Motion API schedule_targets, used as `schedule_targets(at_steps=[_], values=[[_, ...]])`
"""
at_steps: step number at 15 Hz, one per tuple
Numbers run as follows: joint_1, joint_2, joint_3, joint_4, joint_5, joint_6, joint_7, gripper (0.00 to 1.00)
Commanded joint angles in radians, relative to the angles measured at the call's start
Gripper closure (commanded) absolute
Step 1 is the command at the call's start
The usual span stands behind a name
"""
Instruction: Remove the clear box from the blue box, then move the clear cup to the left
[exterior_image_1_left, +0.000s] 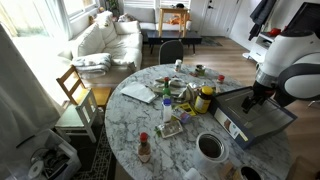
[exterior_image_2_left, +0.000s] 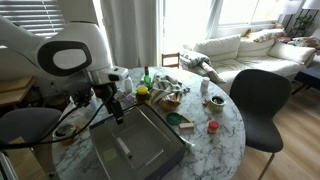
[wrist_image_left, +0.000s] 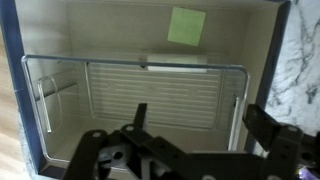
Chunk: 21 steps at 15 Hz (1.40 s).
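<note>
In an exterior view the clear cup (exterior_image_1_left: 210, 147) stands on the marble worktop (exterior_image_1_left: 130, 115), and the blue box (exterior_image_1_left: 270, 122) is just to its right. In the wrist view the clear box (wrist_image_left: 150, 95) lies flat inside the blue box (a green square (wrist_image_left: 186, 27) lies past it). The gripper (wrist_image_left: 197, 115) hangs over the clear box, fingers wide apart, holding nothing

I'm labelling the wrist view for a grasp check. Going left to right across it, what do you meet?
The blue box, left wall → clear box → blue box's right wall → marble table. The green square shares the clear box's span, so it is left out.
</note>
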Motion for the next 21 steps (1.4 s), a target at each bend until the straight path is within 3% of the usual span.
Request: schedule_targets(at_steps=[1,4,16,17,19,20,21], values=[[0.009,-0.001,-0.009,0.002,-0.001,-0.002,0.001,0.0],[0.009,-0.001,-0.009,0.003,-0.001,-0.002,0.001,0.0],[0.033,0.105,-0.055,0.003,0.24,0.216,-0.223,0.0],[0.033,0.114,-0.056,0.003,0.258,0.227,-0.239,0.02],[0.033,0.127,-0.056,0.004,0.285,0.236,-0.264,0.15],[0.034,0.134,-0.056,0.005,0.302,0.241,-0.28,0.3],[0.035,0.139,-0.055,0.005,0.323,0.243,-0.298,0.38]])
